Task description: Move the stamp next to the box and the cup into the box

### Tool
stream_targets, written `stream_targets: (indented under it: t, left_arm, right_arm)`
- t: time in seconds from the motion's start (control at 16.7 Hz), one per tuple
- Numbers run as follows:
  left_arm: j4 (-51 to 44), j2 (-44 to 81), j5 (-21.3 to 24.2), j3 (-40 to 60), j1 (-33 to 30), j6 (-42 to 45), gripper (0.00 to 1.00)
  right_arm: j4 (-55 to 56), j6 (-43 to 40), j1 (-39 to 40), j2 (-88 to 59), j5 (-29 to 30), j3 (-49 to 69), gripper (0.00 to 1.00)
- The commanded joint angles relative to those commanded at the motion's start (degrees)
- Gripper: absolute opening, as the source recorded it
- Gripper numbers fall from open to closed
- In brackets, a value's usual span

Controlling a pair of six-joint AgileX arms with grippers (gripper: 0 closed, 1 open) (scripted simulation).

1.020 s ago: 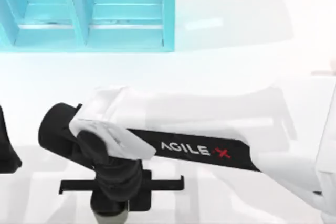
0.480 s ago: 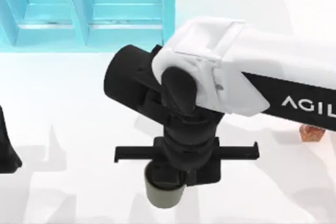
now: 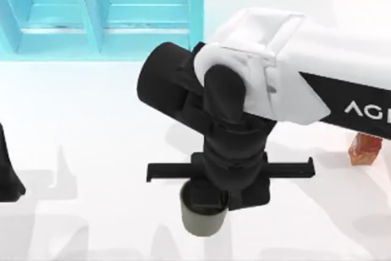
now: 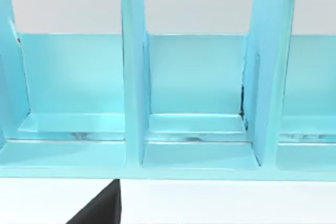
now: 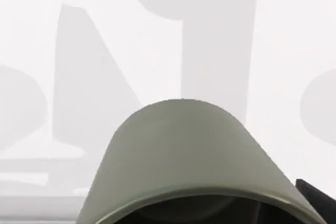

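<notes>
You're over a plain white table [image 3: 91,120] with the turquoise box [image 3: 104,22] and its upright dividers at the far left, your left arm [image 3: 7,175] parked at the left edge. Your right gripper [image 3: 208,203] hangs near the front middle, fingers clamped on the olive cup [image 3: 201,221], while the stamp [image 3: 365,149] stands well off to the right, half under the arm. Since a half-second ago the arm and cup have slid a little right and the stamp shows more; a second ago the gripper was further left.
</notes>
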State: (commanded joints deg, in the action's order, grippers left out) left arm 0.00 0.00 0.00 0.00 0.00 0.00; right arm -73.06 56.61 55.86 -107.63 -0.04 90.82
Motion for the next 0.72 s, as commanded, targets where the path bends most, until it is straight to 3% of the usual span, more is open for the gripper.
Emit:
stream_targets:
  t: [0.3,0.72]
  left_arm:
    - [0.0,0.0,0.0,0.0,0.0,0.0,1.00]
    - [0.0,0.0,0.0,0.0,0.0,0.0,1.00]
  right_arm:
    - [0.6,-14.0,-14.1,2.2,-0.3,-2.8,0.00]
    - [2.7,-51.1,-51.1,9.4,0.2,-10.8,0.00]
